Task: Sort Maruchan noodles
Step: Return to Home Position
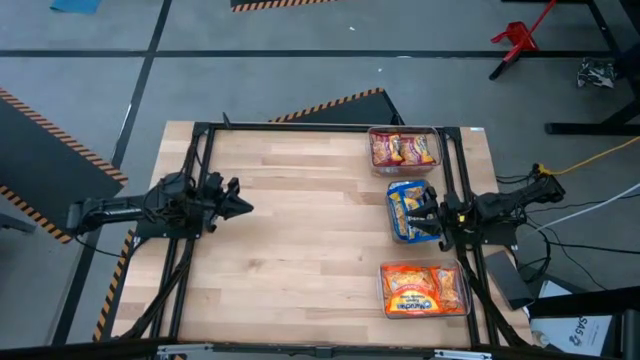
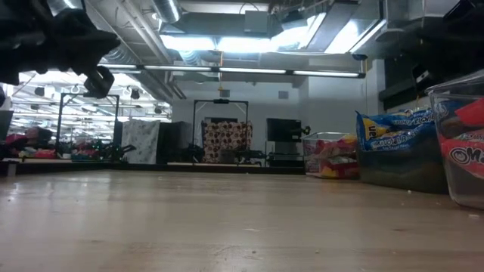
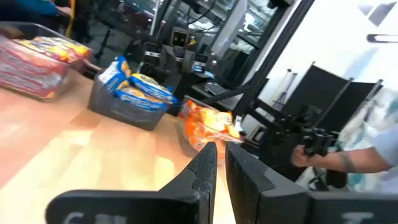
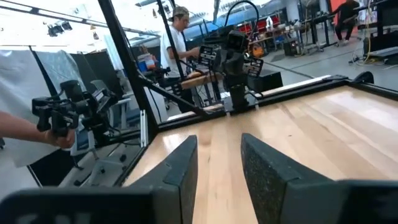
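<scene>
The Maruchan noodles are lying in three bins along the table's (image 1: 300, 240) right edge. Dark red packets (image 1: 404, 150) are filling one end bin (image 1: 370, 150), blue-and-yellow packets (image 1: 403, 205) the black bin (image 1: 396, 234) in the middle, and orange packets (image 1: 420, 288) the other end bin (image 1: 463, 290). The right gripper (image 1: 422, 212) is hovering over the black bin, fingers parted and empty. The left gripper (image 1: 243, 207) is hanging above the table's left side, fingers nearly touching and holding nothing.

Dark red packets (image 1: 405, 150), blue-and-yellow packets (image 1: 410, 212), orange packets (image 1: 420, 288), each colour heaped in its own bin (image 1: 405, 129).
</scene>
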Available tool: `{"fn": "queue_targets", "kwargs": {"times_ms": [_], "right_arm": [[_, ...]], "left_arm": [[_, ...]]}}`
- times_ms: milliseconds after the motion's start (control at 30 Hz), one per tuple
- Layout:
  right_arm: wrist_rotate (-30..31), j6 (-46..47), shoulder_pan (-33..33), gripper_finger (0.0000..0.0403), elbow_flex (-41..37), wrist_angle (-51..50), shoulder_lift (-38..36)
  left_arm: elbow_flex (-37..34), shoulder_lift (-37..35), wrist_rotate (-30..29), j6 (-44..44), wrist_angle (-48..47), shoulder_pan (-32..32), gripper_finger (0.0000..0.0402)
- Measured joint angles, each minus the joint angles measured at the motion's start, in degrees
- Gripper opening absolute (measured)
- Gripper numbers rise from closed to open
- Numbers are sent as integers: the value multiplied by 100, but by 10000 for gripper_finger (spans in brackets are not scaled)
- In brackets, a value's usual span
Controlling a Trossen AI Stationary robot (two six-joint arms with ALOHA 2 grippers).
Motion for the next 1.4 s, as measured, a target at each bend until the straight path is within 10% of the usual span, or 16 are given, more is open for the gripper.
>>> {"fn": "queue_targets", "kwargs": {"times_ms": [1400], "right_arm": [[382, -476, 0, 111, 4, -209, 4]], "left_arm": [[0, -5, -607, 591, -348, 3, 27]]}}
